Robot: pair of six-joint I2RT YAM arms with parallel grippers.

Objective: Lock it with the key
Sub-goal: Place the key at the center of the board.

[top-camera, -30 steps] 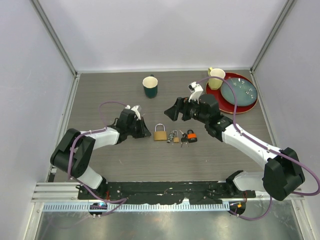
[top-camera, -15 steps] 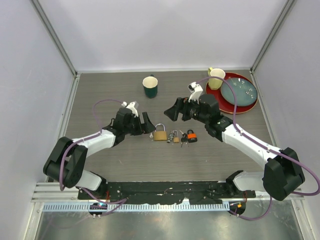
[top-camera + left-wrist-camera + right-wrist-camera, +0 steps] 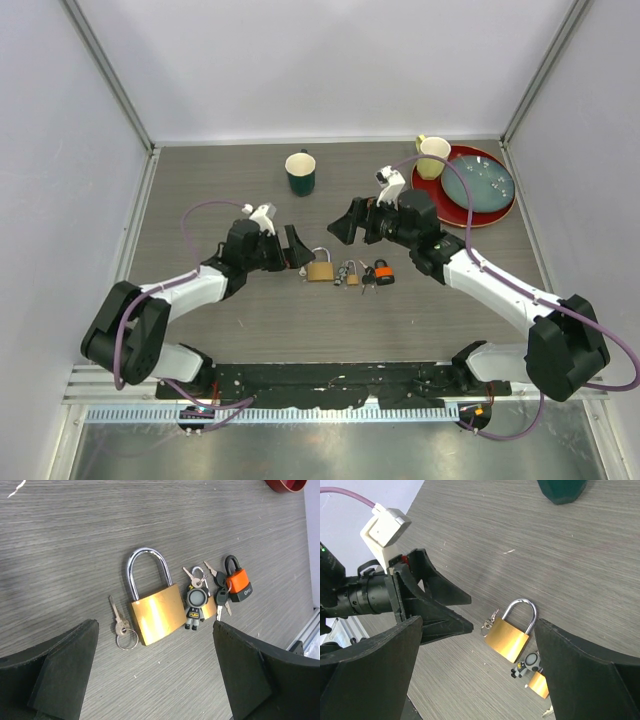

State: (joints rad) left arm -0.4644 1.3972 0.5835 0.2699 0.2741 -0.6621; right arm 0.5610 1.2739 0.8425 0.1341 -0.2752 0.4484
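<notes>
A large brass padlock [image 3: 320,268] with its steel shackle closed lies flat mid-table. A small key on a ring [image 3: 119,625] lies on the table, touching the padlock's left edge. My left gripper [image 3: 297,250] is open just left of the padlock. In the left wrist view its fingers [image 3: 65,670] frame the padlock [image 3: 155,611] and key with nothing between them. My right gripper [image 3: 345,221] hovers open, behind and right of the padlock [image 3: 507,639], and holds nothing. The key [image 3: 490,620] and left gripper [image 3: 435,611] also show there.
Right of the big padlock lie a small brass padlock with a figure keychain [image 3: 348,273] and an orange padlock with keys [image 3: 382,272]. A green mug [image 3: 300,172] stands behind. A yellow mug [image 3: 432,157] and a red plate [image 3: 505,212] under a teal plate sit back right.
My left gripper has opened wide and risen a little, just left of the brass padlock and key. The right arm has stayed almost still.
</notes>
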